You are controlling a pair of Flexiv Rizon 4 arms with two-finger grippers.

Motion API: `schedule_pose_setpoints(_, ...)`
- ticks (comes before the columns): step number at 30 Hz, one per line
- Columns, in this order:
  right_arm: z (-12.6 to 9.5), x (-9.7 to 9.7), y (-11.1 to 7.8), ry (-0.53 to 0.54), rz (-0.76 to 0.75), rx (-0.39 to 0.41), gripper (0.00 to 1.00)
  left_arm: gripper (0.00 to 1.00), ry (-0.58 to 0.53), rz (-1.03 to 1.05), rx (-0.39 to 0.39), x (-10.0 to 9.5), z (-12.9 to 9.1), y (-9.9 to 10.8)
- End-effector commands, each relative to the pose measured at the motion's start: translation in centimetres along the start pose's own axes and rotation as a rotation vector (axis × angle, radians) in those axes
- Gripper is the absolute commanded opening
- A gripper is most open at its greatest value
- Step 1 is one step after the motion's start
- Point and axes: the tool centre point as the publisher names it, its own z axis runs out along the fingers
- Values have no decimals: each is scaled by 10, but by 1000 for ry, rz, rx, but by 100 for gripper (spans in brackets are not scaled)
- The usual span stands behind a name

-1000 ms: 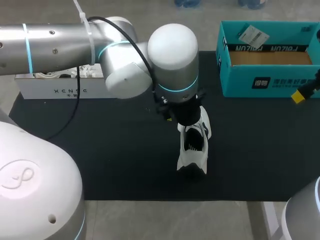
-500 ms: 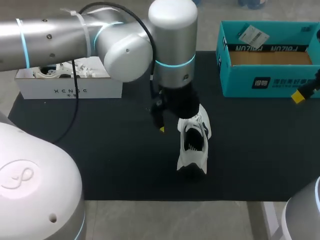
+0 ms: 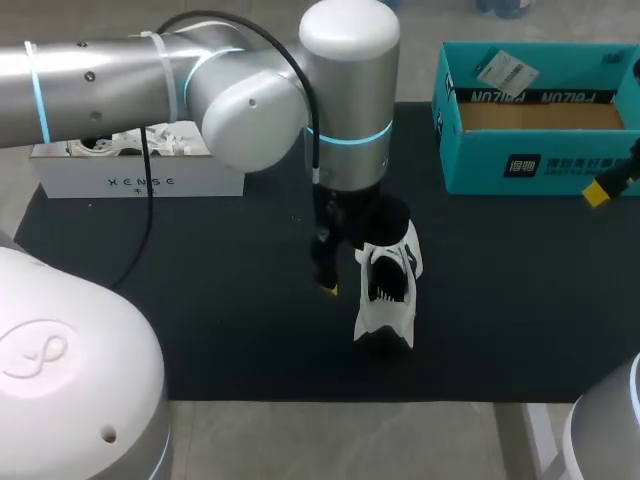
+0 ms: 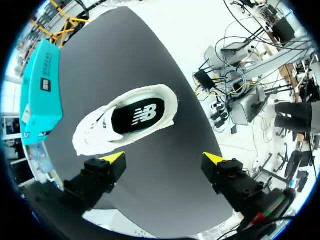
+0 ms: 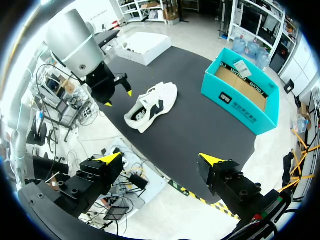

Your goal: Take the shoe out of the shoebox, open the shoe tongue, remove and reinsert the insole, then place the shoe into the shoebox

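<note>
Shoe (image 3: 388,300): white low trainer with black side trim, upright on its sole at mid-table (image 3: 220,300), toe at 12 o'clock, heel at 6 o'clock. The collar is open, and a black insole (image 4: 137,116) with a white mark lies seated inside. Shoebox (image 3: 530,165): teal, open-topped, brown floor showing, upright at 1 o'clock from the shoe, well apart.

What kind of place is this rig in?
Likely a robotics lab test bench. My left arm hangs over a black mat covering the table. A white sneaker sits on the mat, and an open teal shoebox stands at its far right.
</note>
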Motion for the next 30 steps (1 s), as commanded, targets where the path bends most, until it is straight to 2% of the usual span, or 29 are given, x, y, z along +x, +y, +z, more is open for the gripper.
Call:
schedule_pose_setpoints(1,1,-1,2,1,0,5,100,100,-14,-118,19,4,1,4)
schedule_pose_setpoints(6,1,-1,2,1,0,5,100,100,-14,-118,19,4,1,4)
schedule_pose_setpoints(9,-12,-5,0,-11,-13,-18,100,100,-5,-132,11,3,1,2)
schedule_pose_setpoints(15,-34,-16,-16,-28,-25,-41,100,100,38,-185,22,2,9,-7)
schedule_pose_setpoints(21,-43,-23,-25,-16,-15,-27,100,100,58,-186,47,3,17,-25)
schedule_pose_setpoints(30,-43,-23,-25,-16,-15,-27,100,100,80,-207,14,8,29,-62)
